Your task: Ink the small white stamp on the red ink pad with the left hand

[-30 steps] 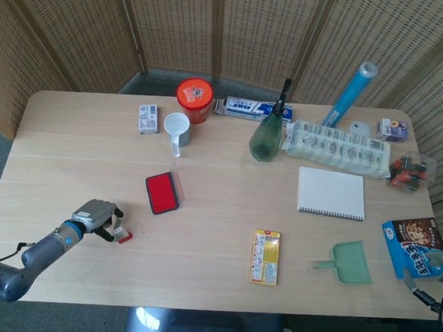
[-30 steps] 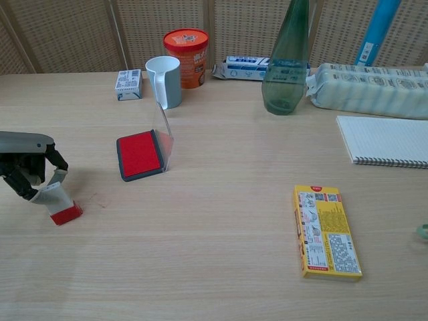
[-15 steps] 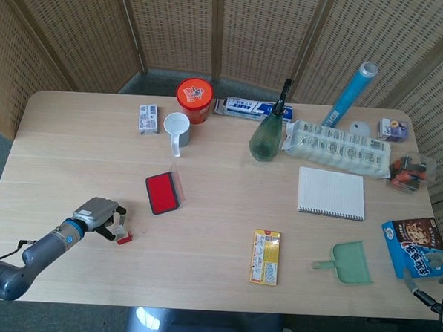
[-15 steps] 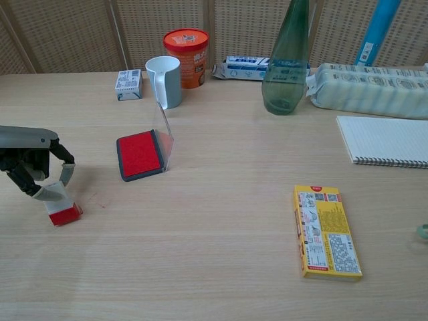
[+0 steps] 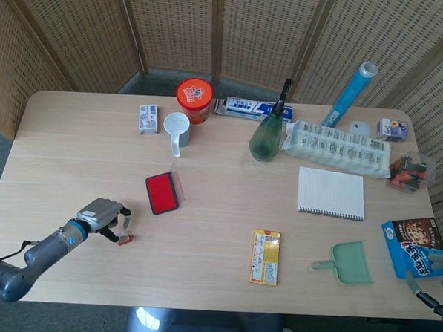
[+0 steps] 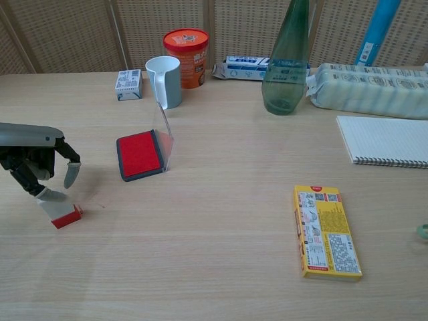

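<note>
White stamp [image 6: 59, 211] w/ red base on table, just below L hand [image 6: 37, 166], tilted. Hand hovering over it, fingers [image 6: 71, 174] parted; one lower fingertip looked at or near stamp top, firm grip not evident, so read as released. Red ink pad [image 6: 139, 154] up and to the right of hand, lid open, near but apart. R hand only glimpsed at far right edge in head view; state impossible to tell. Judged early: stamp not yet secured or lifted, inking not yet done.
</note>
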Controlling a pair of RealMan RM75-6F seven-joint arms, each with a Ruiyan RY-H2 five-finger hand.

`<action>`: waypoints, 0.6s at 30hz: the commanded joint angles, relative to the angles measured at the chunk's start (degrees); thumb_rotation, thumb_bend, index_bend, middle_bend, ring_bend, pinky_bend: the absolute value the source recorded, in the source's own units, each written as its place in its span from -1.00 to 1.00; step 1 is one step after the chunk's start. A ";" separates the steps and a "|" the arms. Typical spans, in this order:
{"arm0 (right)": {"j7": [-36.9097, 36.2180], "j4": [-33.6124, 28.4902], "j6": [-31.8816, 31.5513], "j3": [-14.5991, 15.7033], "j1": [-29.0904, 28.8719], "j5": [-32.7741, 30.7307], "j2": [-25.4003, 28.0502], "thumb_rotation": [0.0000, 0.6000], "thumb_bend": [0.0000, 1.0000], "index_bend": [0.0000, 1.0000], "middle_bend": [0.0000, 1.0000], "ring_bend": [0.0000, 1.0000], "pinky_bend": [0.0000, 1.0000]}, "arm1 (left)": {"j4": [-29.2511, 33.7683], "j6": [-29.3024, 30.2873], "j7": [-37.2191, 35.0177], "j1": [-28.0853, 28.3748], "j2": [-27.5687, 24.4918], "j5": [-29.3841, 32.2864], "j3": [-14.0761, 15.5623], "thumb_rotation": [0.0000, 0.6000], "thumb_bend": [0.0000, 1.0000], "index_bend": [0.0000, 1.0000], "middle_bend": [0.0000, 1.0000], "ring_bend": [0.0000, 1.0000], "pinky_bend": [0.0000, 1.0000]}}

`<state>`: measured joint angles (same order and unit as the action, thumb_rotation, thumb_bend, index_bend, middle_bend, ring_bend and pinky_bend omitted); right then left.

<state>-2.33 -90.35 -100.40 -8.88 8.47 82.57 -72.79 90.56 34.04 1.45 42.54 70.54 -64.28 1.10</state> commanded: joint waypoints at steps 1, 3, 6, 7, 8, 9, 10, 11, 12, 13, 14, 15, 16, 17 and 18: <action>-0.11 0.03 -0.05 0.02 0.05 0.04 0.01 0.15 -0.44 -0.14 0.05 0.28 0.08 | 0.40 0.10 0.21 0.09 -0.33 0.01 0.00 0.80 -0.49 0.00 1.00 1.00 1.00; -0.22 0.09 -0.14 0.03 0.11 0.09 0.03 0.15 -0.44 -0.14 0.05 0.28 0.08 | 0.62 0.25 0.33 0.09 -0.56 0.10 -0.01 0.81 -0.49 0.00 1.00 1.00 1.00; -0.40 0.09 -0.20 0.03 0.17 0.13 0.10 0.13 -0.44 -0.14 0.05 0.28 0.08 | 0.95 0.72 0.62 0.06 -1.02 0.07 -0.07 0.80 -0.49 -0.03 1.00 1.00 1.00; -0.38 0.07 -0.23 0.02 0.19 0.16 0.15 0.13 -0.44 -0.14 0.05 0.28 0.08 | 1.11 0.96 0.81 0.05 -1.27 -0.01 -0.09 0.81 -0.49 -0.06 1.00 1.00 1.00; -0.36 0.05 -0.26 0.03 0.19 0.20 0.19 0.13 -0.44 -0.14 0.05 0.28 0.08 | 1.28 1.13 0.89 0.04 -1.47 -0.04 -0.12 0.81 -0.49 -0.10 1.00 1.00 1.00; -0.35 0.03 -0.31 0.01 0.21 0.23 0.23 0.13 -0.44 -0.14 0.05 0.28 0.08 | 1.57 1.47 0.98 -0.02 -1.78 -0.09 -0.21 0.82 -0.49 -0.14 1.00 1.00 1.00; -0.34 0.00 -0.38 -0.02 0.24 0.22 0.26 0.13 -0.44 -0.14 0.05 0.27 0.07 | 1.96 2.02 1.12 -0.11 -2.20 -0.26 -0.35 0.81 -0.50 -0.21 1.00 1.00 1.00; -0.32 -0.03 -0.43 -0.06 0.25 0.22 0.28 0.13 -0.44 -0.14 0.05 0.27 0.07 | 2.39 2.60 1.31 -0.22 -2.66 -0.49 -0.46 0.81 -0.51 -0.28 1.00 1.00 1.00; -0.29 -0.04 -0.44 -0.08 0.25 0.21 0.30 0.14 -0.44 -0.14 0.05 0.27 0.06 | 2.91 3.63 1.62 -0.44 -3.17 -0.88 -0.64 0.81 -0.53 -0.32 1.00 1.00 1.00; -0.24 -0.03 -0.42 -0.09 0.24 0.21 0.31 0.14 -0.44 -0.14 0.05 0.26 0.05 | 3.40 4.63 1.89 -0.71 -3.55 -1.24 -0.78 0.81 -0.54 -0.37 1.00 1.00 1.00; -0.17 -0.03 -0.39 -0.11 0.21 0.22 0.32 0.13 -0.44 -0.14 0.05 0.26 0.05 | 4.01 5.70 1.91 -1.05 -3.99 -1.52 -1.03 0.81 -0.55 -0.39 1.00 1.00 0.99; -0.12 -0.03 -0.38 -0.13 0.19 0.22 0.33 0.13 -0.44 -0.14 0.05 0.26 0.05 | 4.44 6.22 1.81 -1.25 -4.29 -1.65 -1.16 0.79 -0.57 -0.41 1.00 1.00 0.97; -0.06 -0.03 -0.37 -0.16 0.14 0.25 0.35 0.13 -0.44 -0.14 0.05 0.26 0.04 | 5.07 7.23 1.58 -1.60 -4.71 -1.92 -1.48 0.76 -0.59 -0.44 1.00 1.00 0.91; 0.02 -0.04 -0.33 -0.19 0.09 0.29 0.39 0.14 -0.44 -0.14 0.05 0.26 0.04 | 5.59 8.37 1.45 -2.00 -5.06 -2.39 -1.76 0.73 -0.60 -0.45 1.00 0.98 0.84; 0.18 -0.03 -0.32 -0.25 0.01 0.34 0.45 0.14 -0.44 -0.14 0.05 0.26 0.04 | 6.04 9.41 1.34 -2.38 -5.36 -2.87 -1.98 0.71 -0.61 -0.46 1.00 0.96 0.79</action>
<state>-2.20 -90.38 -100.74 -9.10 8.52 82.88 -72.37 95.48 41.77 2.96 40.99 66.04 -66.23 -0.27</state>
